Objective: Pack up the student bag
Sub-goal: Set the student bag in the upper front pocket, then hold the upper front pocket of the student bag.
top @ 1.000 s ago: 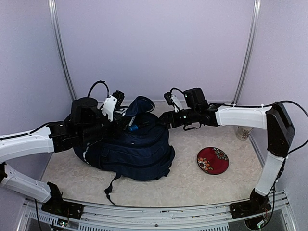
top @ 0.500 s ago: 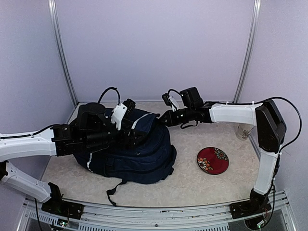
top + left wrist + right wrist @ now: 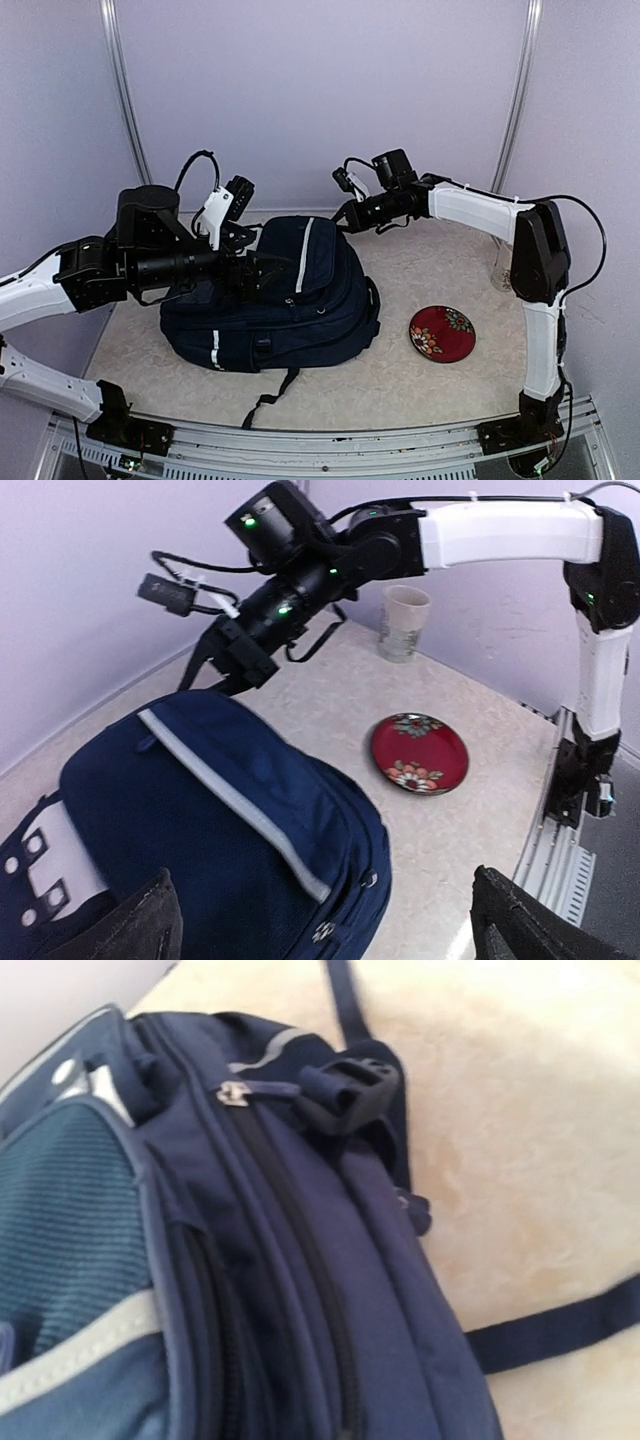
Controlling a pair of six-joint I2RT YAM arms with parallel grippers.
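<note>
**Top view:** the student bag (image 3: pixel 290 300) lies at table centre, with a red plate (image 3: pixel 442 333) at its 3 o'clock. The left gripper (image 3: pixel 258 272) hovers over the bag. The right gripper (image 3: pixel 345 214), shut, sits at its 1 o'clock edge. A pull there could likely slide the bag onto the plate.

**Left wrist view:** the 2 fingers (image 3: pixel 125 925) spread wide and hold nothing.

**Right wrist view:** zips and a buckle (image 3: pixel 345 1095) show. Whether the shut fingers pinch fabric cannot be told.

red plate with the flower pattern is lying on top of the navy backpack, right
No. The red plate with the flower pattern is lying on the table, beside the navy backpack and clear of it, not on top. The top external view shows this.
</note>
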